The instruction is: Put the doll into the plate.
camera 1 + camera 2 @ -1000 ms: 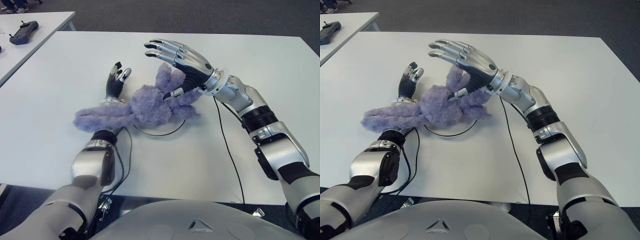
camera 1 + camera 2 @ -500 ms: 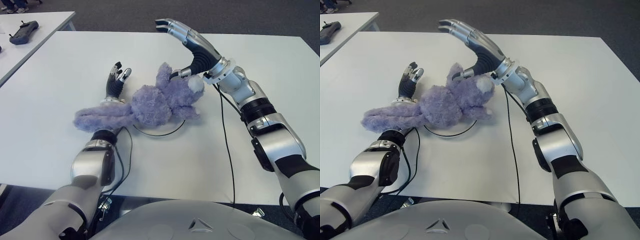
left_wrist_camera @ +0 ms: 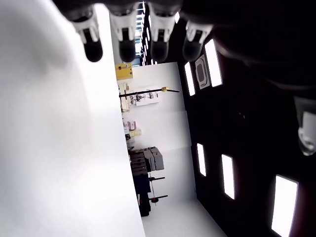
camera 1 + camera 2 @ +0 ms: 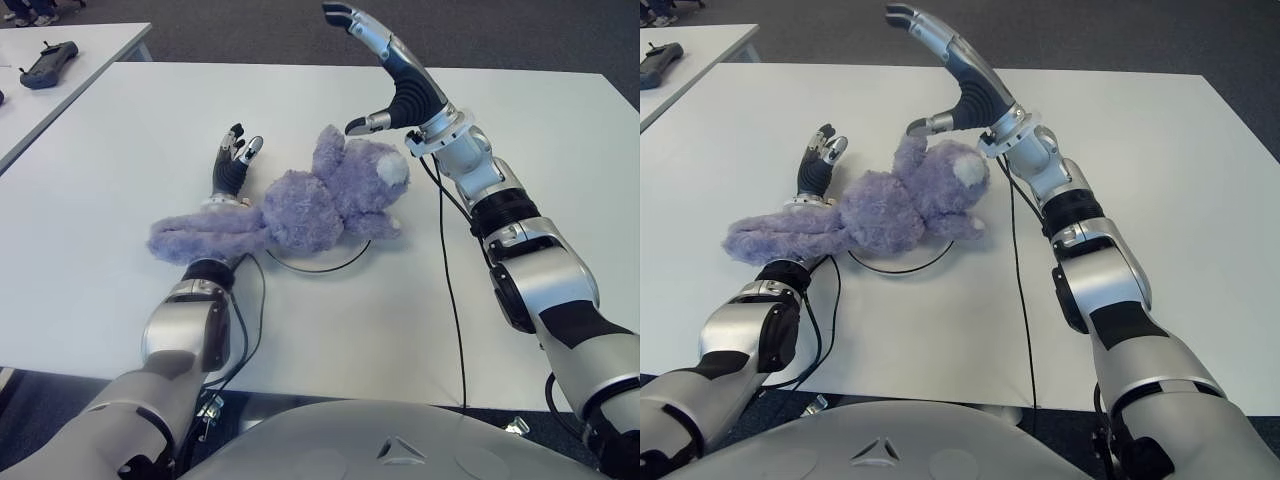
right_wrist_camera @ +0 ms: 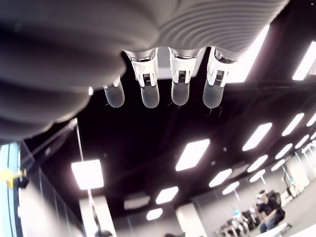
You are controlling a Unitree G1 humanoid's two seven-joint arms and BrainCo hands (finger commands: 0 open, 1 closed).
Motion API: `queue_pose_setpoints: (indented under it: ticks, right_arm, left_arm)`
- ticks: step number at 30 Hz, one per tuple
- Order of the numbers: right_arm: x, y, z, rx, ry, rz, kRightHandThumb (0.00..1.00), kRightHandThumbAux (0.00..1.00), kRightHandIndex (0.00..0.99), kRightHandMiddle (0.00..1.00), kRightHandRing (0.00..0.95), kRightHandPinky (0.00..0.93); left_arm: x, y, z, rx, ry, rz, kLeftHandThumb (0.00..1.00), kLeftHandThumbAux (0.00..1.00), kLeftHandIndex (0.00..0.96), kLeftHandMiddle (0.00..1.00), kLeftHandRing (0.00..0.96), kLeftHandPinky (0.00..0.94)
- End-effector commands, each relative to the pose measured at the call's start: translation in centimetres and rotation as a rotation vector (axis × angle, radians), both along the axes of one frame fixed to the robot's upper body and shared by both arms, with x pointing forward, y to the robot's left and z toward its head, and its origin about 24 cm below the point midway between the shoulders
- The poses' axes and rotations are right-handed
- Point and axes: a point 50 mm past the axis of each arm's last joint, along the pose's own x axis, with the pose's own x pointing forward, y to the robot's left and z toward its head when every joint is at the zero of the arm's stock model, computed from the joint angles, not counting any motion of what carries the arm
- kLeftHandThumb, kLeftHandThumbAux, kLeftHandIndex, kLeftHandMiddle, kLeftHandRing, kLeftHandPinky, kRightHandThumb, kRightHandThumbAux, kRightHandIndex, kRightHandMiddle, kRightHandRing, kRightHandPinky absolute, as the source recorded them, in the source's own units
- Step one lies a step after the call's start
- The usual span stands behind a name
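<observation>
Lifting clear toward upper centre, the right hand [image 4: 385, 70] is seen spread and empty, the doll [image 4: 300, 200] released onto the plate [image 4: 340, 262]; left hand [image 4: 232, 165] relaxed alongside.

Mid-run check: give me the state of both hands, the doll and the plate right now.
Right hand: open, raised above the doll's head, holding nothing.
Left hand: open, beside the doll on its left, partly under the fur.
Fluffy purple plush doll: lying on its side over the plate, ungripped.
White plate: mostly hidden under the doll, only its rim shows.
</observation>
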Motion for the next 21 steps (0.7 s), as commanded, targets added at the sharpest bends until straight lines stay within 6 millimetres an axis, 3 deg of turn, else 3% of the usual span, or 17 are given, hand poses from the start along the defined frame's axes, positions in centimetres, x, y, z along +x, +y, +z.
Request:
queue_pose_setpoints:
  ticks: [1, 21]
  right_arm:
    - [0.6, -0.1, 1.3, 0.126, 0.022, 0.014, 0.0, 0.381, 0.0, 0.0, 0.0, 0.0]
    - [3.6, -1.7, 0.1, 0.445, 0.369, -0.042, 0.0, 0.415, 0.0, 0.0, 0.0, 0.0]
  left_arm:
    - [-9.9, -3.9, -11.8, -0.122, 0.511, -0.033, 0.0, 0.379, 0.0, 0.0, 0.0, 0.0]
    - [-10.0, -3.7, -11.9, -0.096, 0.512, -0.022, 0.0, 0.368, 0.0, 0.0, 0.0, 0.0]
